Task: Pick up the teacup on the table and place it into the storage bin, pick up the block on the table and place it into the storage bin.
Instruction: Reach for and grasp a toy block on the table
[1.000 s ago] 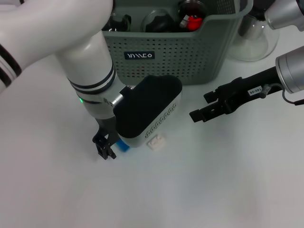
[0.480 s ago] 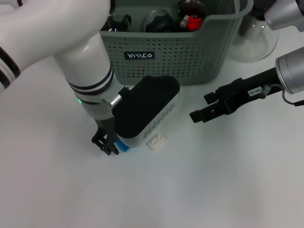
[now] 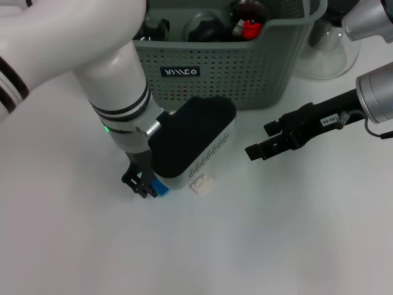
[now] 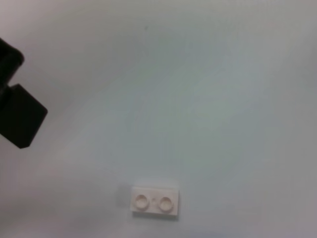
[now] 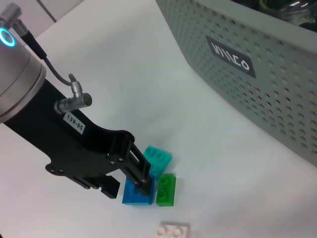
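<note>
On the white table, the left pincer pinches a flat-lying blue block.

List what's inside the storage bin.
Over the storage bin's rim show dark rounded items, clear glass and a red piece. Everything lower is hidden by its wall.

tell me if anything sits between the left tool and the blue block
Nothing visible does: the left tool is already down on the blue block, with the teal block and green block right beside it.
</note>
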Motion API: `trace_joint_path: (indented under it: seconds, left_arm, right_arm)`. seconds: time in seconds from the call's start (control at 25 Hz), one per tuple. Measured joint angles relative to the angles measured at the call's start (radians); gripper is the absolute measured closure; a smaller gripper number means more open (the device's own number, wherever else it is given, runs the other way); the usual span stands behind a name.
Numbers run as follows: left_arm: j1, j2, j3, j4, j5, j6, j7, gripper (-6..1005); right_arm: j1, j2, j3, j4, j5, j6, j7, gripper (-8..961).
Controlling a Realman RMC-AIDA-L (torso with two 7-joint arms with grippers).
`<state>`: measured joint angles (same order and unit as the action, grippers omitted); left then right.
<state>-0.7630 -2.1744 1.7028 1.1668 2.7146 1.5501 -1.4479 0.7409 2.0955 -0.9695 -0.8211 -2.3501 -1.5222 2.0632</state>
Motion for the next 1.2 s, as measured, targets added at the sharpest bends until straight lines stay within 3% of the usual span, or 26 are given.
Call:
trace_joint_path:
  seconds: [1.2]
  left_arm:
    - [-0.035, -0.002, 0.009, -0.065, 0.0, -0.027, -0.009, 527]
  right_arm:
    - [-0.006, 0.002, -0.017, 0.014, 0.0, 0.027, -0.006, 8]
